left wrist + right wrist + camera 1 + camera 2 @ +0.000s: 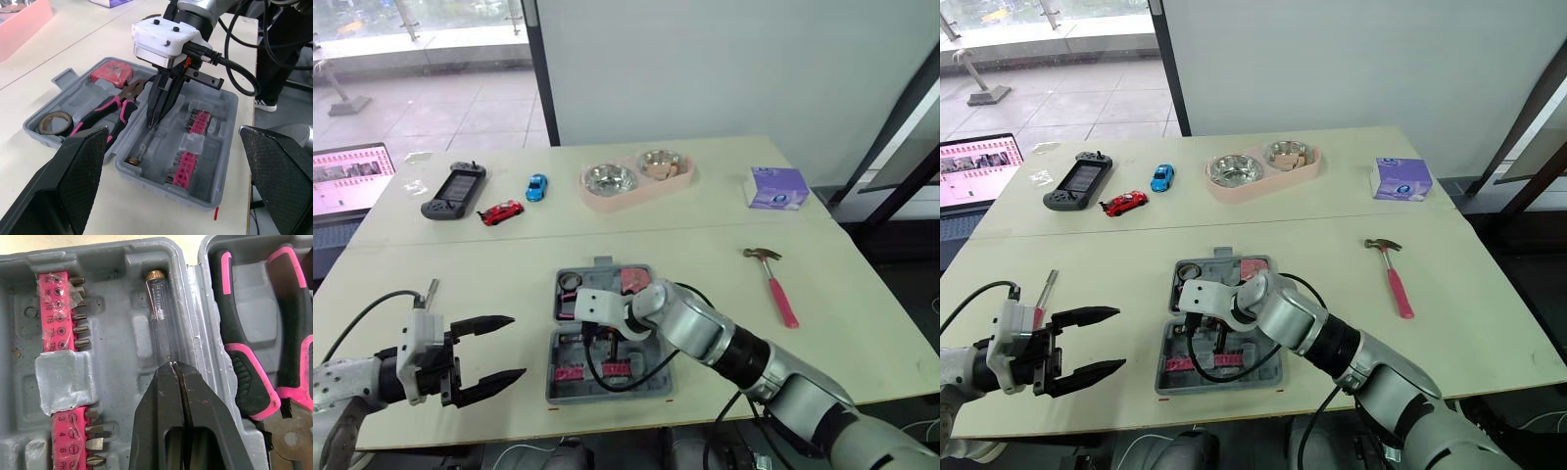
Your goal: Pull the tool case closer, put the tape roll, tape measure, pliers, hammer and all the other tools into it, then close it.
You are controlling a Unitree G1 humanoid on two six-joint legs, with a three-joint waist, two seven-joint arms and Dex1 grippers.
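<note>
The grey tool case (658,390) lies open near the table's front edge. Its far half holds the tape roll (55,122), pink-handled pliers (105,110) and red tape measure (113,73). The near half holds pink bit strips (61,318) and a clear-handled screwdriver (159,313) lying in a slot. My right gripper (174,364) points down into that half, shut, its tips pinching the screwdriver's shaft end. The pink-handled hammer (773,284) lies on the table to the case's right. My left gripper (517,346) hovers open and holding nothing, left of the case.
A pink double pet bowl (636,179) and a purple tissue box (776,187) stand at the back. A game controller (453,189), red toy car (501,211) and blue toy car (536,186) lie back left. A laptop (347,176) sits far left.
</note>
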